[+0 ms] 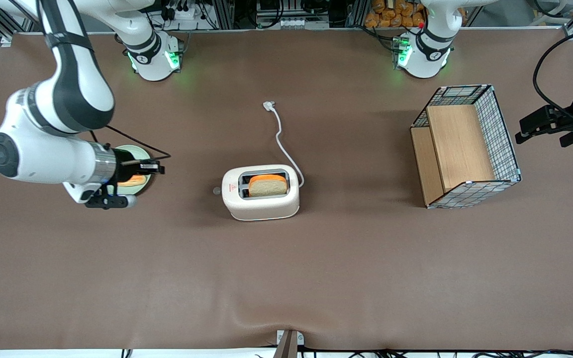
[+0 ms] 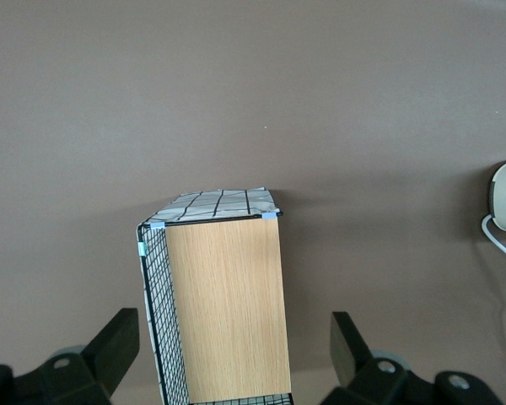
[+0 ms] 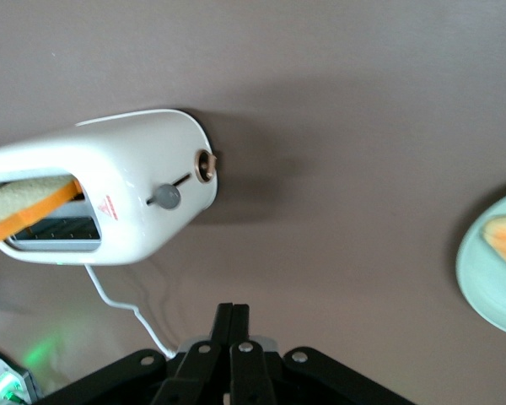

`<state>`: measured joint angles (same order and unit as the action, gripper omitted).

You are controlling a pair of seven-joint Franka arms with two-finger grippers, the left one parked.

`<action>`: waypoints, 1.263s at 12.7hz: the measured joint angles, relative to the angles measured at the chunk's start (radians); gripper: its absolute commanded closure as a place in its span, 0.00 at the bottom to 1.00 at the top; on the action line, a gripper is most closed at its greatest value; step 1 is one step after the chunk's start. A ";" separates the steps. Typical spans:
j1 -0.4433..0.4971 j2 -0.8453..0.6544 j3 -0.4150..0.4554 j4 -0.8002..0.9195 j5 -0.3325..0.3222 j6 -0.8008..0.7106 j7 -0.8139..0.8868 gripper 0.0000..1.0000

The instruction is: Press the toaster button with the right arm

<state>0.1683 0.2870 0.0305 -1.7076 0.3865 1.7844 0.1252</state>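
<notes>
The white toaster (image 1: pixel 260 199) stands mid-table with a slice of bread (image 1: pixel 267 185) in one slot. Its small grey button (image 1: pixel 216 190) juts from the end wall facing the working arm. In the right wrist view the toaster (image 3: pixel 126 177) shows that end wall, with the grey button (image 3: pixel 167 197) on its slot and a brass-coloured dial (image 3: pixel 205 165) beside it. The right arm's gripper (image 1: pixel 160 169) hovers over a plate, pointing at the toaster, a clear gap short of the button. The gripper (image 3: pixel 233 310) is shut with nothing held.
A pale green plate (image 1: pixel 140 185) with an orange-crusted slice lies under the gripper; the plate (image 3: pixel 489 283) also shows in the wrist view. The toaster's white cord (image 1: pixel 281 141) runs to a plug (image 1: pixel 269 105). A wire basket (image 1: pixel 465 144) with wooden panels lies toward the parked arm's end.
</notes>
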 measured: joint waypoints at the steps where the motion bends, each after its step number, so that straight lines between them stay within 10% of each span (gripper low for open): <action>1: 0.014 0.001 0.000 -0.030 0.026 0.045 0.000 1.00; 10: 0.042 0.056 -0.002 -0.162 0.288 0.228 -0.109 1.00; 16: 0.042 0.077 -0.001 -0.175 0.321 0.298 -0.161 1.00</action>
<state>0.2104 0.3639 0.0292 -1.8821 0.7073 2.0828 -0.0357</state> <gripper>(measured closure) 0.991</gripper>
